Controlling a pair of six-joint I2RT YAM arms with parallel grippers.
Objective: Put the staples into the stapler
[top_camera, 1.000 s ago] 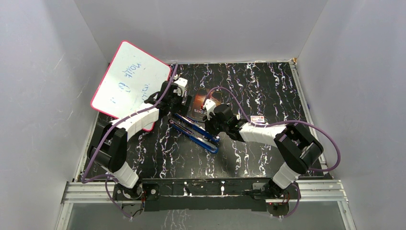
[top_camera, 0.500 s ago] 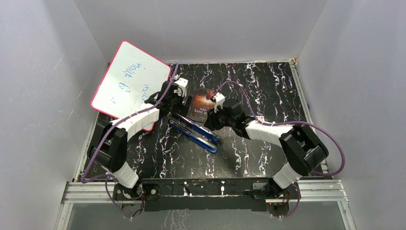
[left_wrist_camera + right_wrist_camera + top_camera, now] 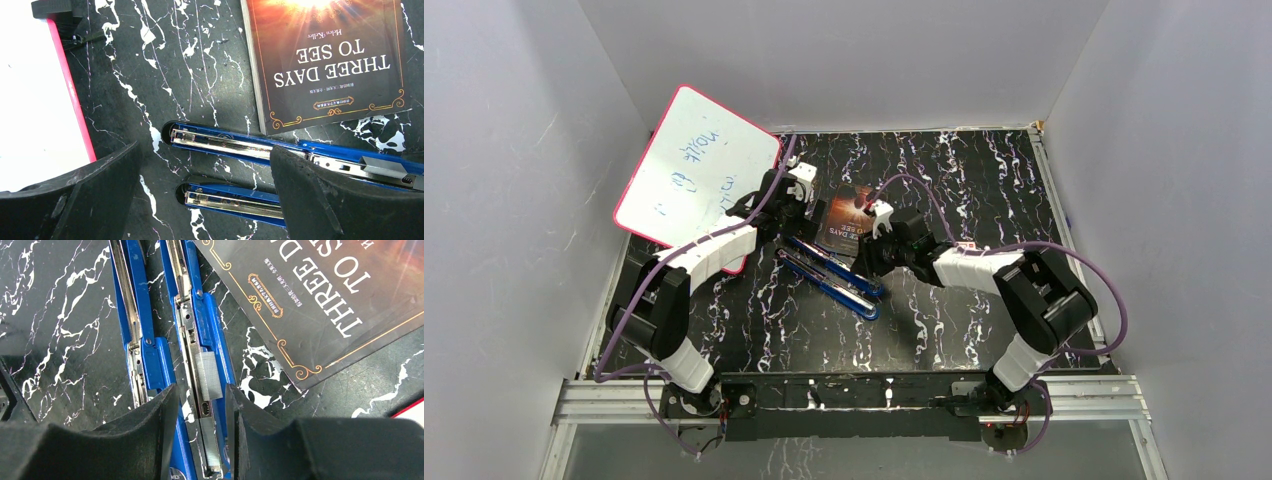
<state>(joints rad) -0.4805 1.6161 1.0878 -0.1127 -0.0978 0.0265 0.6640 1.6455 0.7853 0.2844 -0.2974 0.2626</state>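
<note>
Two blue staplers (image 3: 832, 272) lie open side by side on the black marbled table. In the right wrist view, two short silvery strips of staples (image 3: 207, 375) lie end to end in the channel of the right-hand stapler (image 3: 200, 315). My right gripper (image 3: 200, 396) stands open astride that stapler, and its fingers (image 3: 162, 410) do not touch the strips. My left gripper (image 3: 204, 150) hangs wide open over the other ends of the two staplers (image 3: 225, 145), with nothing in it.
A dark book (image 3: 844, 222) titled "Three Days to See" lies just behind the staplers. A red-framed whiteboard (image 3: 694, 170) leans at the back left. A small red-and-white box (image 3: 964, 247) sits by the right arm.
My right gripper's jaws have parted and let go of the staples, and its wrist has shifted slightly back and right. The left arm has not moved.
</note>
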